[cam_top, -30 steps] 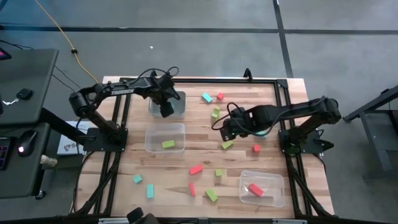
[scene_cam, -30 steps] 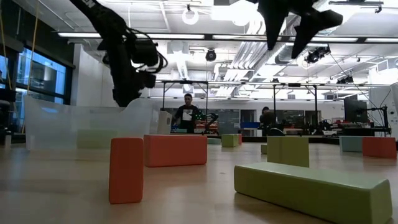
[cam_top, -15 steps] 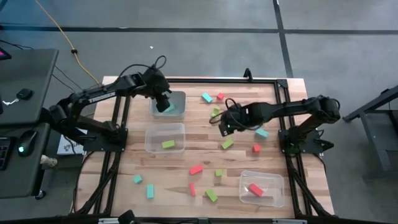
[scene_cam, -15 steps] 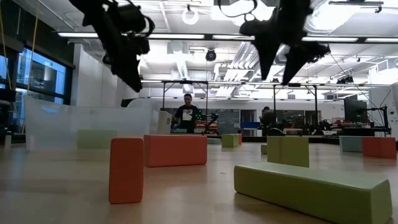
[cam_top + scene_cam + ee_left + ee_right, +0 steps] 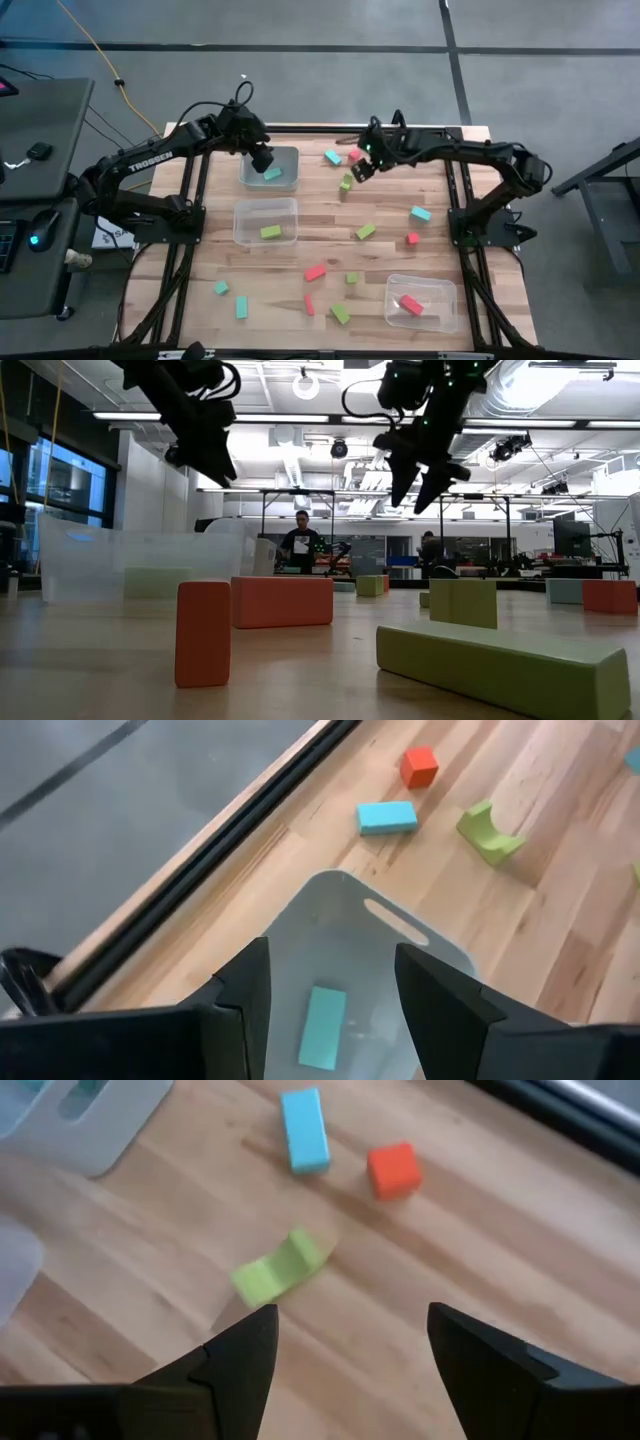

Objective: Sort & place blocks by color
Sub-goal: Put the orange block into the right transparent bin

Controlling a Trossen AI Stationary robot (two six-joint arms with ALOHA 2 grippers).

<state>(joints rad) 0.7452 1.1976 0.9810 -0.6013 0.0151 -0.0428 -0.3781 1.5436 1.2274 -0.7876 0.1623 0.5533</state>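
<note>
High view: my left gripper (image 5: pixel 262 158) hangs over the far-left bin (image 5: pixel 290 154), which holds one cyan bar (image 5: pixel 272 174); my right gripper (image 5: pixel 366 166) is near the far edge, just beside the lime arch block (image 5: pixel 346 183), the cyan bar on the table (image 5: pixel 332 157) and the small red cube (image 5: pixel 354 155). The middle bin (image 5: pixel 240 212) holds one lime block (image 5: pixel 270 232); the near-right bin (image 5: pixel 392 290) holds one red block (image 5: pixel 411 305). The other blocks lie scattered on the table (image 5: pixel 460 250), some well apart along the near edge. Low view: both grippers are up off the wood, nothing between either pair of fingers; a red upright block (image 5: pixel 203 633) and a long lime bar (image 5: pixel 510 665) sit nearest the camera. Left wrist view: fingers (image 5: pixel 247 988) spread, empty, the cyan bar lying flat on the bin floor straight below. Right wrist view: fingers (image 5: pixel 246 1355) wide apart, empty, the lime arch a bit ahead of the left finger's tip, resting tilted on the wood. Judgement: these look like light, rigid, smooth-faced pieces, not fragile, and may skid if nudged. I'd pinch across two flat parallel sides, across the narrow width on bars. The arch is the awkward one: I'd grip its flat side faces, not the curved cut-out.
</note>
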